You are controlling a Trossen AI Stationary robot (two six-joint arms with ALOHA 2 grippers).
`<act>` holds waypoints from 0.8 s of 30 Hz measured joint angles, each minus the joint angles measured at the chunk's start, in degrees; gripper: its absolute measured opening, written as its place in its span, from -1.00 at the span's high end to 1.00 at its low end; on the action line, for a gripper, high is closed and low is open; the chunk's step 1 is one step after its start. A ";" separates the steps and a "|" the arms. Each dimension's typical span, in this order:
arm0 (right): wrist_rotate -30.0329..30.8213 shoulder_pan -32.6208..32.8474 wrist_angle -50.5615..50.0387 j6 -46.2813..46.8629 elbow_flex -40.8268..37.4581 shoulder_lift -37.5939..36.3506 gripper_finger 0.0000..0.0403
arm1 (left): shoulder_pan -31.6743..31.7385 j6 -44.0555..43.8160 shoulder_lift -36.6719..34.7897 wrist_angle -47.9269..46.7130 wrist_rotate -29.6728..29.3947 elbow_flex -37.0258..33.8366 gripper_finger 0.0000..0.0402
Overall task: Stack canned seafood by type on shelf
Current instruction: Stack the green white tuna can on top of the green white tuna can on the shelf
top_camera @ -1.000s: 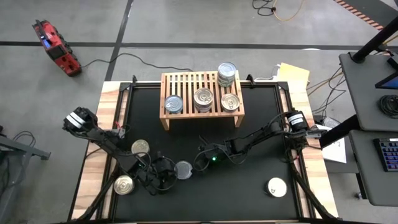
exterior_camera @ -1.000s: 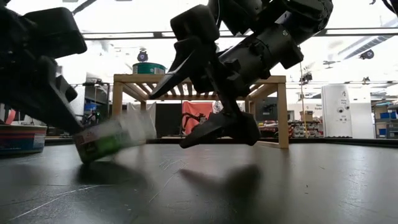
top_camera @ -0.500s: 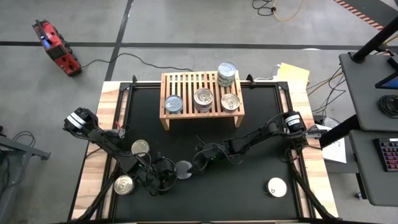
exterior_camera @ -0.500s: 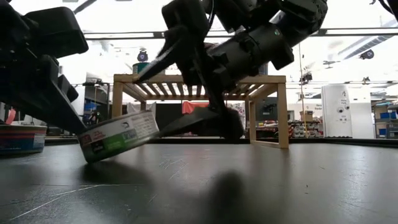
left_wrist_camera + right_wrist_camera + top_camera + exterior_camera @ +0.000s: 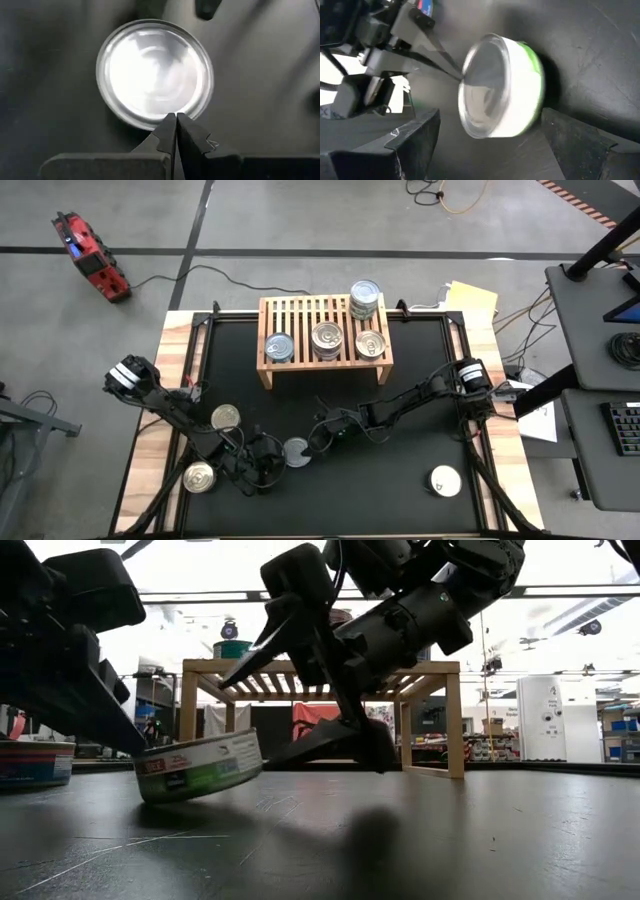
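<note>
A short round tin (image 5: 296,452) with a silver lid and a white-and-green wall lies tilted on the black mat near the middle front; in the low view, the tin (image 5: 198,767) has its left lower edge on the mat and its right side raised. My left gripper (image 5: 175,116) is shut, with its tips at the tin's lid rim. My right gripper (image 5: 490,112) is open, one finger on each side of the tin. The light-wood shelf (image 5: 300,315) stands behind and carries several tins. My left gripper touches the lid rim (image 5: 167,112) on the tin's side nearest that arm with its shut fingertips, coming slanting down from the table's left. That side of the tin is down on the mat and the opposite side is raised. My right gripper: its lower finger (image 5: 330,745) reaches the tin's raised edge, but I cannot tell whether it touches.
Loose tins lie on the mat at the left (image 5: 225,417), the front left (image 5: 200,477) and the front right (image 5: 445,480). On the shelf, single tins (image 5: 279,347) (image 5: 327,338) (image 5: 370,343) sit beside a stack (image 5: 365,297). Bare mat lies between shelf and grippers.
The tin has tipped from a steep tilt down to a shallow one, its left lower edge staying on the mat. My right gripper has moved toward the table's left, closing in on the tin with its fingers open.
</note>
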 joint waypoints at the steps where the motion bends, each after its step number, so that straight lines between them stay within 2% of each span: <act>1: 0.04 0.00 -0.17 0.05 -0.07 0.00 -0.68 | 0.00 -0.02 0.19 0.34 0.07 0.02 1.00; 15: -2.81 0.02 5.53 2.16 0.10 3.57 -0.69 | -0.02 -0.26 0.46 0.60 1.31 -0.22 1.00; 24: -2.88 0.02 4.63 -3.92 1.65 3.67 -0.59 | 0.00 0.67 0.46 0.89 1.22 -0.22 1.00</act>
